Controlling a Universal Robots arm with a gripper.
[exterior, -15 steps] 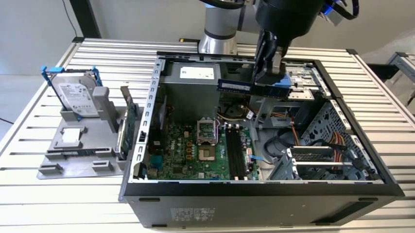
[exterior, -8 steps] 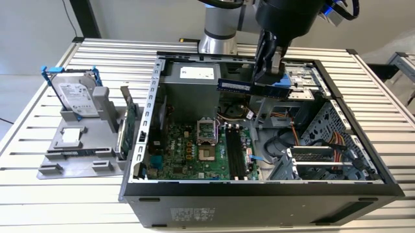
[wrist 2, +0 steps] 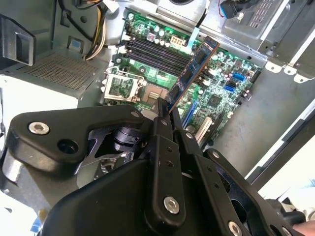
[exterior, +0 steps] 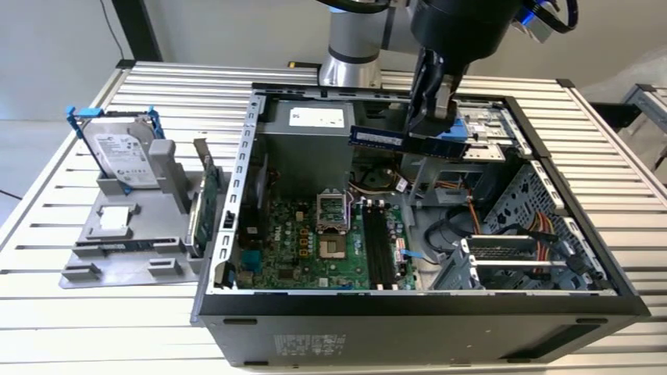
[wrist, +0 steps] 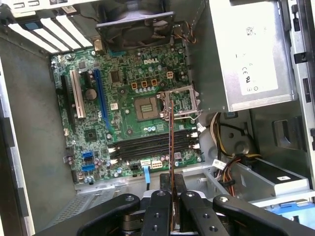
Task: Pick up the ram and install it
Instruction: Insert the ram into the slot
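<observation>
The ram (exterior: 388, 141) is a narrow blue-green stick with black chips, held level in the air above the open computer case (exterior: 240, 195), over its rear part. My gripper (exterior: 429, 130) is shut near the middle of it. In the second wrist view the ram (wrist 2: 195, 68) sticks out from between the fingertips of the gripper (wrist 2: 170, 116) over the motherboard. The first wrist view shows the ram (wrist: 171, 140) edge-on, rising from the gripper (wrist: 172, 188). The black memory slots (wrist: 150, 145) lie below it and apart from it, also seen as memory slots (exterior: 380, 248) and memory slots (wrist 2: 156, 53).
A hard drive (exterior: 123, 155) and a green expansion card (exterior: 208, 197) stand in a grey holder (exterior: 125, 250) at the exterior view's left. Inside the case are the power supply (wrist: 256, 49), a fan (wrist: 135, 24), the processor socket (exterior: 331, 209) and loose cables (exterior: 521, 226).
</observation>
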